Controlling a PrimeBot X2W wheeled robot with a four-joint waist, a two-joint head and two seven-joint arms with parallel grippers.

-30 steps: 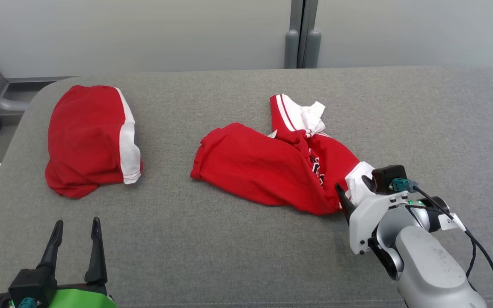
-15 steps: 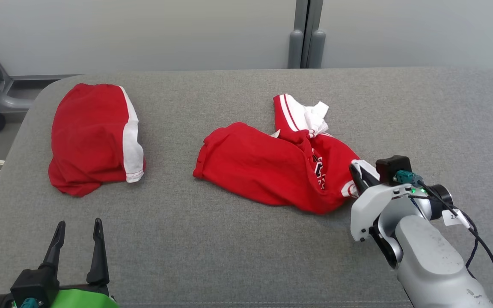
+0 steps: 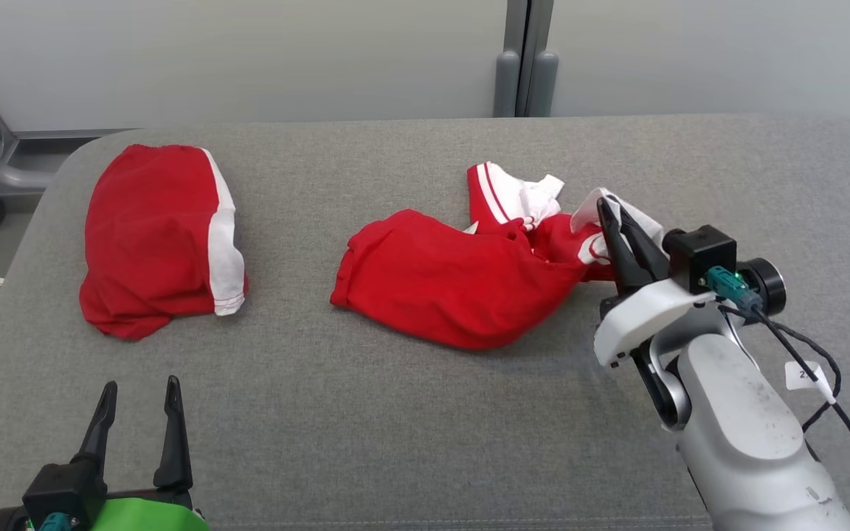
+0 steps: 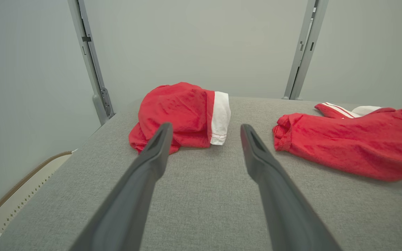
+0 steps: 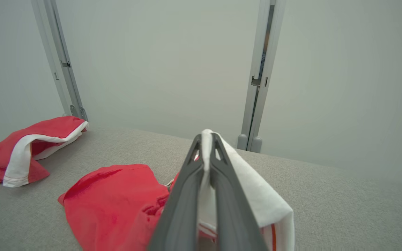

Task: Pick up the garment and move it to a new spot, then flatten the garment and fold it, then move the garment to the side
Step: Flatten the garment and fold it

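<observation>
Your right jaws pinch the garment (image 3: 454, 287) by its white hem, held above the bench (image 3: 425, 413) — left jaws stand apart.

Right pincer (image 3: 606, 208) tight, left pincer (image 3: 141, 385) wide

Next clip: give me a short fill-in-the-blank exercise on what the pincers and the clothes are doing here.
1. The right pincer is shut on a ____ part of the crumpled garment.
2. The left pincer is ____ and holds nothing.
3. The second red garment lies on the robot's ____ side of the crumpled one.
4. Both garments rest on a ____ padded surface.

Missing words: white; open; left; grey.
</observation>
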